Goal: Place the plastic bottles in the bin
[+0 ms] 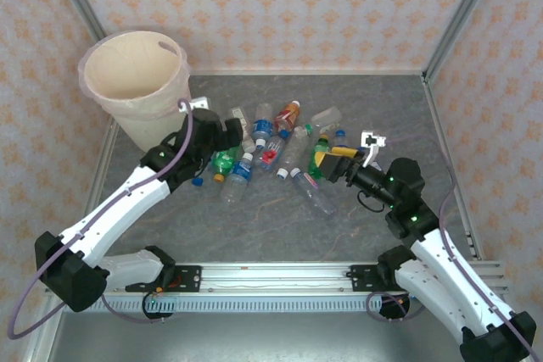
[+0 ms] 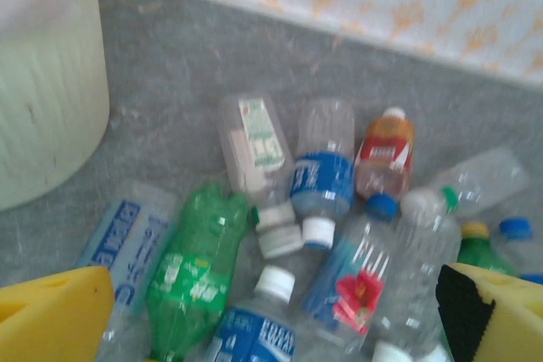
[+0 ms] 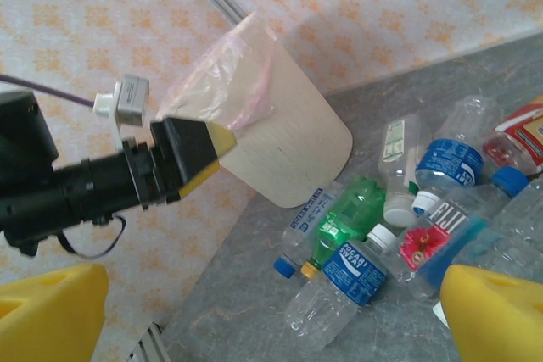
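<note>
Several plastic bottles [image 1: 271, 146] lie in a loose pile at mid-table: clear ones with blue labels, a green one [image 2: 191, 269] and an orange one [image 2: 386, 158]. The cream bin [image 1: 136, 82], lined with a pinkish bag, stands upright at the back left. My left gripper [image 1: 236, 137] hovers over the pile's left side, open, its yellow fingers [image 2: 51, 315] spread high above the bottles without touching them. At the pile's right edge my right gripper [image 1: 327, 163] is open and holds nothing, and it faces the green bottle [image 3: 348, 218] and the bin [image 3: 288, 142].
Patterned walls with metal posts close in the table at the back and sides. A metal rail [image 1: 271, 277] runs along the near edge between the arm bases. A blue-capped clear bottle [image 1: 197, 181] lies at the left of the pile. Bare grey tabletop [image 1: 280, 226] lies in front of the bottles.
</note>
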Robot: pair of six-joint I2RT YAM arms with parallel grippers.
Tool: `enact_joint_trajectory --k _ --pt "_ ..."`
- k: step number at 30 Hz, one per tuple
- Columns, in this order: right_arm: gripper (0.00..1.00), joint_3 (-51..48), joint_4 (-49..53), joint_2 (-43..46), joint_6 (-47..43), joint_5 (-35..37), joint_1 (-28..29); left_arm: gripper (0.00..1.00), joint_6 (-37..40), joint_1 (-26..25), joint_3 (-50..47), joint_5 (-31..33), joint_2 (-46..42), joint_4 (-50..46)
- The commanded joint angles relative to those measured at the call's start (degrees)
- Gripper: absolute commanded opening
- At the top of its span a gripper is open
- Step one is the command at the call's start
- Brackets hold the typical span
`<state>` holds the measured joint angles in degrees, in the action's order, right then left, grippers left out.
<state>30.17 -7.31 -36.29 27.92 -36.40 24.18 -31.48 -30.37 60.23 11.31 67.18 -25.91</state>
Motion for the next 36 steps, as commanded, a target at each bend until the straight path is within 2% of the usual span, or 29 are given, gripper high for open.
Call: enact_joint_trajectory --k 1,4,9,14,18,23,29,36 --pt "0.99 -0.3 -2.4 -0.5 0.8 1.6 0.7 0.99 -1.0 -0.7 -4.6 3.6 -2.4 1.5" --pt "1.00 -0.2 -2.4 -2.1 1.0 2.8 1.4 0.99 -1.7 -0.7 -10.2 3.8 -4.9 4.4" --pt "1.00 -1.1 -2.1 -4.8 0.7 6.0 4.6 0.99 -1.7 -0.8 -23.9 -2.7 -14.7 16.1" --pt "1.00 -1.4 -2.5 -8.4 0.5 9.1 9.8 0.93 0.2 -0.7 -30.5 -4.1 -19.6 16.7" --pt "1.00 0.0 -1.6 -12.3 -0.3 12.9 14.9 0.87 -0.1 -0.8 -32.7 -10.0 -19.6 16.7" --pt "1.00 3.2 1.1 -16.7 -1.0 21.1 21.1 0.85 -0.6 -1.5 -34.2 -11.8 -18.3 17.2" --pt "1.00 6.6 7.3 -19.2 3.9 30.5 21.9 0.84 -0.2 -3.9 -34.4 -11.8 -15.8 18.4" --pt "1.00 6.6 6.0 -17.7 0.4 27.3 21.8 0.80 1.1 -5.5 -33.8 -11.0 -10.8 19.0"
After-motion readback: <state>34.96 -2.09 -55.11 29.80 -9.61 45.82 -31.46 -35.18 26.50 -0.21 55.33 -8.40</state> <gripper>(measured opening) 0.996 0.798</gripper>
